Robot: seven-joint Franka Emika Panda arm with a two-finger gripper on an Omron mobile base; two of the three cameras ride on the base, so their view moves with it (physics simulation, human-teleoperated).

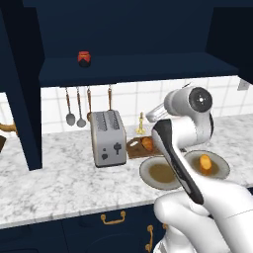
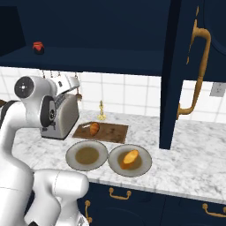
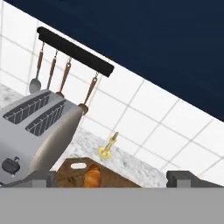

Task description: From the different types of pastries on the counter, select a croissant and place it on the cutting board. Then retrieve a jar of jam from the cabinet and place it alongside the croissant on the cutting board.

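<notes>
The croissant (image 3: 92, 176) lies on the cutting board (image 3: 70, 175), low in the hand view between the two spread finger tips and well beyond them. The gripper (image 3: 112, 179) stands wide open and holds nothing. The jar of jam (image 1: 84, 59) sits on the cabinet (image 1: 133, 68) shelf, high above the counter (image 1: 59, 178) and well apart from the gripper. A toaster (image 1: 106, 137) stands just left of the board.
</notes>
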